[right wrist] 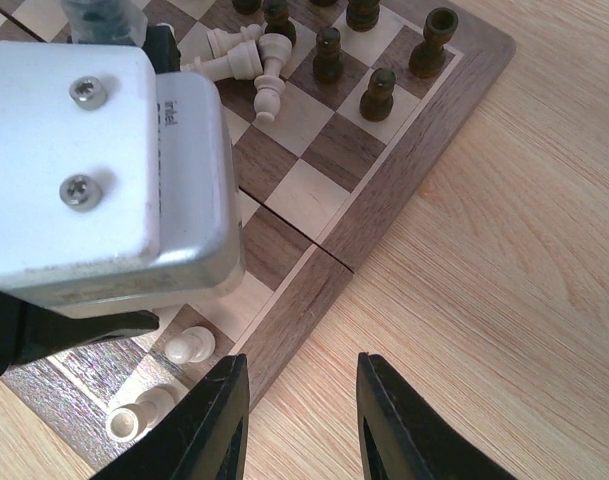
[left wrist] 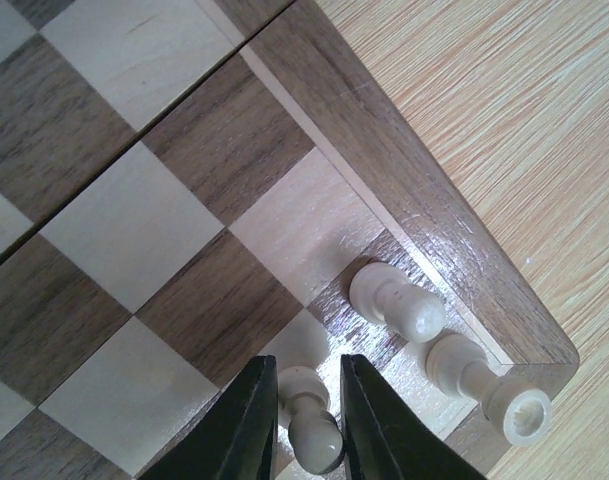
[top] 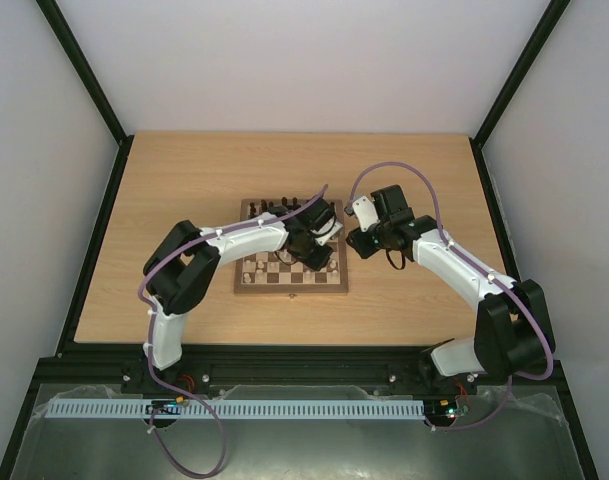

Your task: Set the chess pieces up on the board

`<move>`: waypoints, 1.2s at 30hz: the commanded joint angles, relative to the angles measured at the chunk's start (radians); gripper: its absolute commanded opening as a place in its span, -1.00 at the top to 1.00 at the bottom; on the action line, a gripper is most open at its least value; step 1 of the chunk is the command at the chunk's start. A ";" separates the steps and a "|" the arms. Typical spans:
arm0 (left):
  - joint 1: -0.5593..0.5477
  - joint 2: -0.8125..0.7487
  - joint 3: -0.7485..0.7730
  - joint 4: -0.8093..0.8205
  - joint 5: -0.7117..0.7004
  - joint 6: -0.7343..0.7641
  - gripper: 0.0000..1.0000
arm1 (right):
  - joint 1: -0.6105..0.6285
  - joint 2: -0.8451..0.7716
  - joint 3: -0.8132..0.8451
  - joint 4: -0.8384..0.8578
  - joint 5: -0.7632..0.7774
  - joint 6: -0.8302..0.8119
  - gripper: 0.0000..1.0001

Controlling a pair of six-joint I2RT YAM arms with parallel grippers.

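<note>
Board (top: 284, 286), brown-and-tan checked, lies mid-worktop (top: 184, 180); left arm reaches over it, right arm bends beside its right edge.

Left wrist: left fingers (left wrist: 246, 425) narrow around cream pawn (left wrist: 312, 430) near the board's corner; contact cannot be told.

Right wrist: right fingers (right wrist: 209, 425) apart, empty, over worktop.

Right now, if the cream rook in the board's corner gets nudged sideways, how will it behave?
The cream rook looks tall over a narrow round base, so a sideways nudge would probably tip it. Its turned round body would likely then roll, maybe off the board edge beside it. The cream pawn stands close, so it could get knocked too.
</note>
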 commanded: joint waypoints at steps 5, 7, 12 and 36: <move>-0.009 0.010 0.057 -0.038 0.005 0.000 0.51 | -0.004 -0.005 -0.017 0.001 0.003 -0.001 0.38; -0.008 -0.005 0.069 -0.046 -0.007 -0.004 0.49 | -0.004 -0.006 -0.015 0.000 0.003 0.000 0.38; 0.026 -0.065 0.086 -0.059 -0.046 -0.020 0.39 | -0.003 -0.014 -0.016 0.004 0.003 0.004 0.37; 0.175 0.057 0.163 -0.074 -0.280 -0.110 0.21 | -0.004 -0.002 -0.017 0.003 0.004 -0.002 0.37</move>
